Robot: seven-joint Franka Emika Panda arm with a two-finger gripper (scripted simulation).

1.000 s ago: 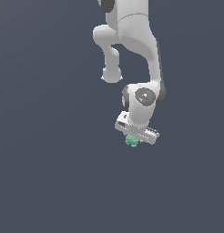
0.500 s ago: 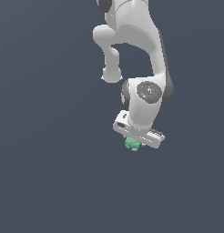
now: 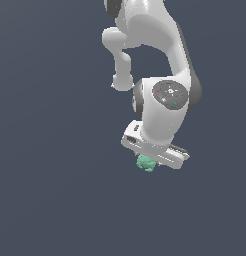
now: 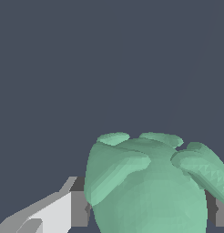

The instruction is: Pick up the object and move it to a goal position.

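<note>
Jaws clamp the mint-green object between them, both sides touching.

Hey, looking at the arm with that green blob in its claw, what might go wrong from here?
1. The green blob is lumpy and rounded, so it may slip or twist out between the fingers while it is carried.
2. In the exterior view the blob pokes out below the claw, mostly hidden, so how firm the grip is cannot be judged.
</note>
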